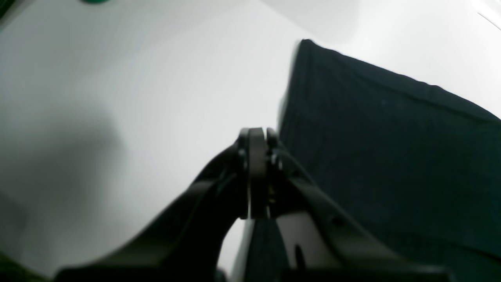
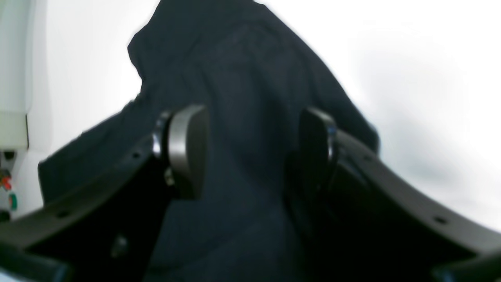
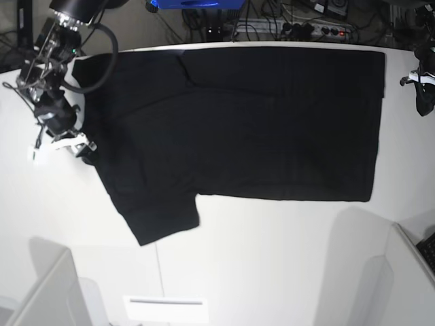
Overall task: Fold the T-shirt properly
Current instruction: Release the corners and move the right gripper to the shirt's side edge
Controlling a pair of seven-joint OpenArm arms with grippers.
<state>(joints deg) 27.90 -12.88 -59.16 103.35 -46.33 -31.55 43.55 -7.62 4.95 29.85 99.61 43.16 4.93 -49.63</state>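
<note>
The black T-shirt [image 3: 245, 122] lies spread flat on the white table [image 3: 272, 258], plain side up, with one sleeve pointing to the near left. My right gripper [image 3: 87, 151] is at the shirt's left edge. In the right wrist view it [image 2: 252, 150] is open, its pads [image 2: 188, 149] well above the shirt [image 2: 242, 78]. My left gripper [image 3: 423, 95] is past the shirt's right edge. In the left wrist view it [image 1: 256, 135] is shut, just beside the shirt's edge [image 1: 391, 156], with nothing seen between the jaws.
Cables and a power strip [image 3: 306, 27] run behind the table's far edge, next to a blue object [image 3: 190, 3]. Grey partitions stand at the near left [image 3: 47, 292] and near right [image 3: 408, 272]. A white box [image 2: 13, 78] stands at the left of the right wrist view.
</note>
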